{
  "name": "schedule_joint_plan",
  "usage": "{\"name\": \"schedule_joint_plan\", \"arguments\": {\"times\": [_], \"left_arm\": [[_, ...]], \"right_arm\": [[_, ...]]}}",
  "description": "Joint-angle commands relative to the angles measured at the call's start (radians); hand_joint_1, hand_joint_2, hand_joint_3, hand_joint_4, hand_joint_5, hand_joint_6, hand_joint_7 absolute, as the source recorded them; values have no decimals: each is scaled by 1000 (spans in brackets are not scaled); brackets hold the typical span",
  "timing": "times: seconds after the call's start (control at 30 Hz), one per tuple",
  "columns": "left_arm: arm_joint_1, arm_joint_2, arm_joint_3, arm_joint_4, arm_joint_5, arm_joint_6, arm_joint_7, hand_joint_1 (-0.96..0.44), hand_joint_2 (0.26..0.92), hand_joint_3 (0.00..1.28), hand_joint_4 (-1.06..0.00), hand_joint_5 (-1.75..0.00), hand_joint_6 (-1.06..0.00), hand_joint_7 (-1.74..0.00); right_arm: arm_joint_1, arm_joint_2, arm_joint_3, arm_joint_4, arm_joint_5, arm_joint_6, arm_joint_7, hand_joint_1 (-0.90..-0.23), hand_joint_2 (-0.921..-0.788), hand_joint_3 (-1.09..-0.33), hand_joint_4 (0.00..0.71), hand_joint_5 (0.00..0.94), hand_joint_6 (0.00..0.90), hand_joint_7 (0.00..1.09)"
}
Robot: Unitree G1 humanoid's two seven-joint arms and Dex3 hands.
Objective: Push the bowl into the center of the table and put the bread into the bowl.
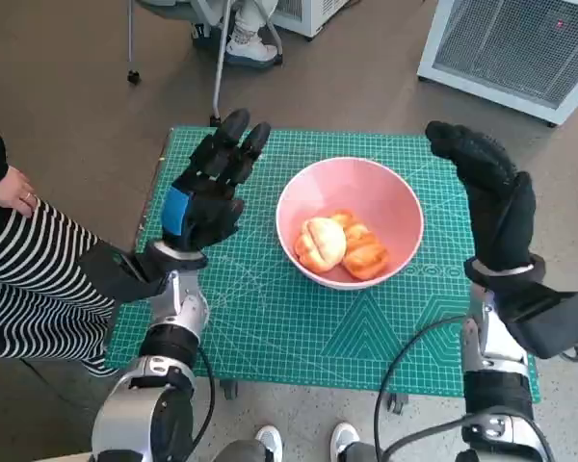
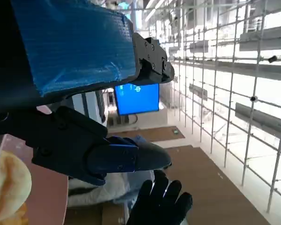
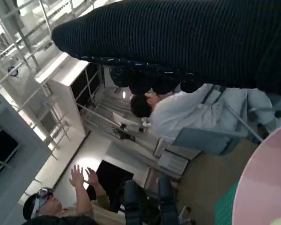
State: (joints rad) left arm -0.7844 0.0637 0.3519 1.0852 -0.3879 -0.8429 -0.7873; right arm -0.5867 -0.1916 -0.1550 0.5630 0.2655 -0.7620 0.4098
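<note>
The pink bowl (image 1: pixel 350 223) is sitting about mid-bench on the green gridded cutting mat (image 1: pixel 270 327), smooth and round, with the bread (image 1: pixel 339 245) lying inside it, glossy golden rolls. Both hands are hovering raised beside the bowl, holding nothing: left hand (image 1: pixel 210 192) fingers spread, right hand (image 1: pixel 486 188) in knitted glove open too, likely clear because the task looks done.

A green cutting mat (image 1: pixel 270 327) covers the table. Left of the mat, just beside it, sits a person in a striped garment (image 1: pixel 29 289). Beyond its far edge stand chair legs (image 1: pixel 220 67); past its far right corner, a white vented cabinet (image 1: pixel 520 43).
</note>
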Motion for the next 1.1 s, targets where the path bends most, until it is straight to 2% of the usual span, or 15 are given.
{"name": "schedule_joint_plan", "arguments": {"times": [0.03,0.5,0.93,1.03,1.1], "left_arm": [[11,-10,-16,-6,28,-51,30,-801,921,354,-236,-4,-265,-84],[18,-6,-31,-7,30,-120,28,-803,921,375,-183,0,-217,-76],[23,0,-32,-7,30,-125,25,-793,921,373,-160,0,-191,-76],[24,1,-35,-10,37,-125,38,-775,921,358,-148,0,-182,-75],[27,5,-46,-9,74,-148,83,-758,921,338,-139,0,-174,-74]], "right_arm": [[1,8,1,18,11,19,18,-739,-921,-768,118,4,11,486],[-6,13,5,60,-5,-25,28,-739,-921,-758,122,4,19,480],[-15,5,0,74,1,-34,32,-735,-921,-765,124,3,11,470],[-14,6,0,72,1,-33,31,-735,-921,-765,124,3,12,470],[-14,7,0,76,0,-36,30,-735,-921,-765,124,3,12,470]]}}
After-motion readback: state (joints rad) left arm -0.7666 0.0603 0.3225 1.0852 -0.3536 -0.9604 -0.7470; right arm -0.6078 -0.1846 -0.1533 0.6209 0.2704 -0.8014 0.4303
